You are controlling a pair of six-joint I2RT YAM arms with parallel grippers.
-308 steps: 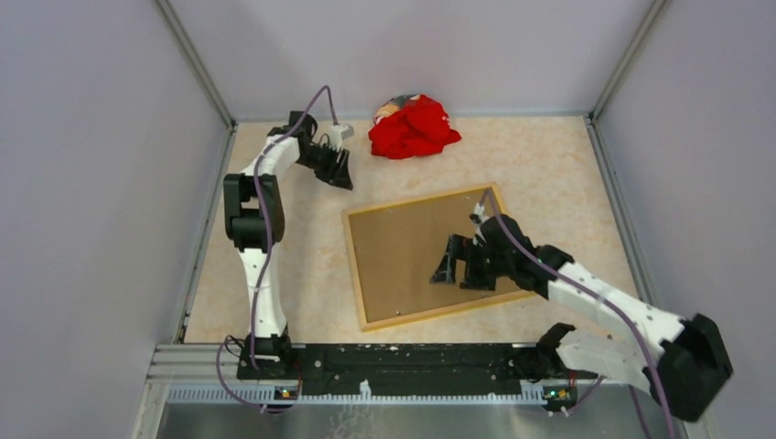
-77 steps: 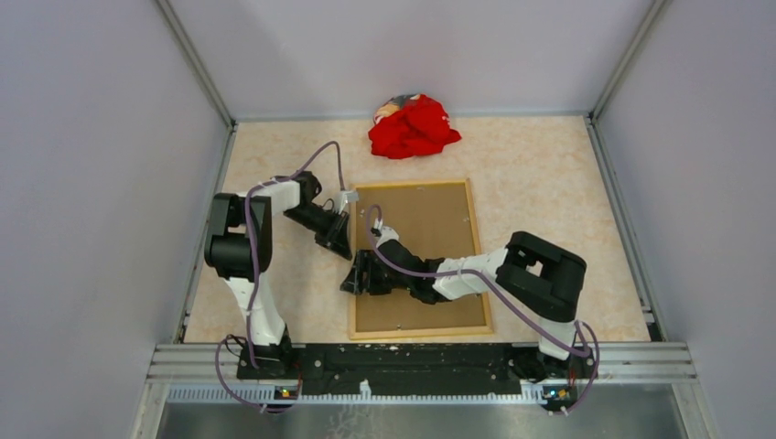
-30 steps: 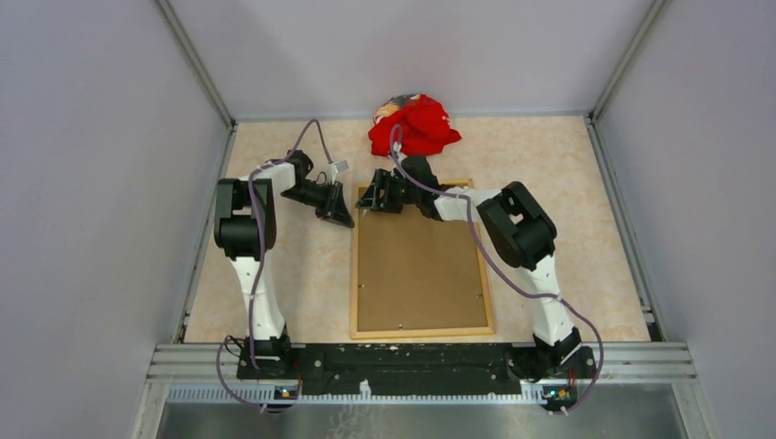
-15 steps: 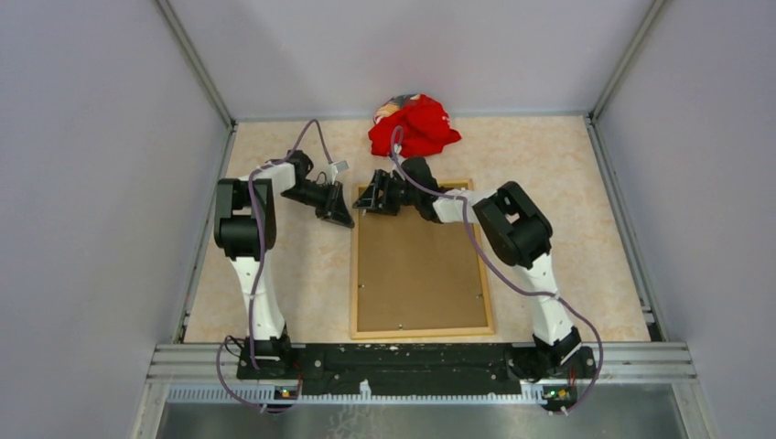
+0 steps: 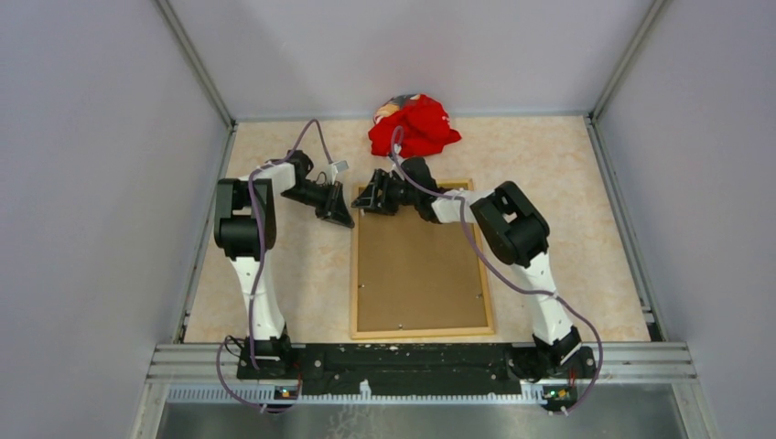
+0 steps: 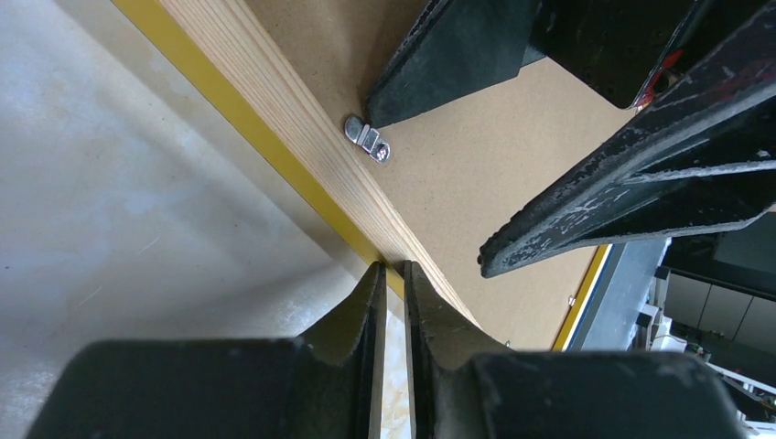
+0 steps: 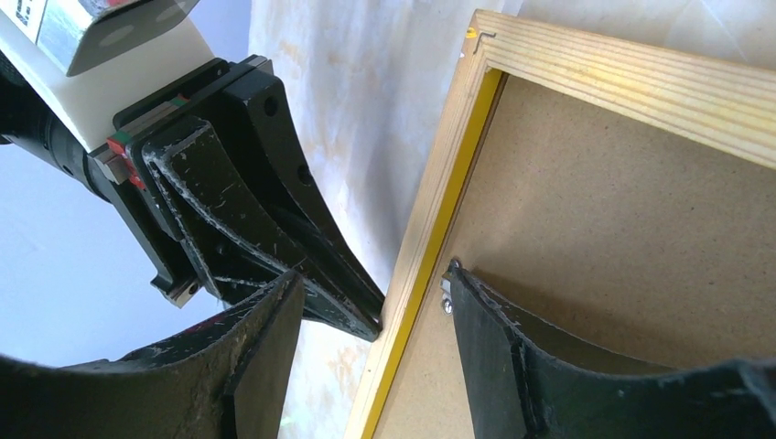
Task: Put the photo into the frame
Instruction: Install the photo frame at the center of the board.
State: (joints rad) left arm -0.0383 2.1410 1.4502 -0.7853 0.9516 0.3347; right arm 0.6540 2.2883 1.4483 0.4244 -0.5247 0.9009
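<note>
Both arms are barely moving now, settling at the face-down frame's (image 5: 354, 274) far-left corner. Right pincer (image 7: 373, 274), apart, is straddling its rail; left pincer (image 6: 391, 267), nearly together, is touching its outer edge. Turning the clip (image 6: 367, 139) is seemingly starting. Photo isn't showing.

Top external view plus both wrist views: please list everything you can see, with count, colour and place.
frame: one, pale wood back facing up, yellow edge, flat at the table's centre.
backing board: one, brown, sitting inside the frame.
clips: small, silver, on the frame's inner edge; count unclear.
cloth: one, red, crumpled at the far edge.
table: one, beige marbled.
arms: two, white and black, both reaching to one far corner of the frame.
left fingers: black, nearly together, tips at the frame's outer edge.
right fingers: black, apart, astride the same rail.
</note>
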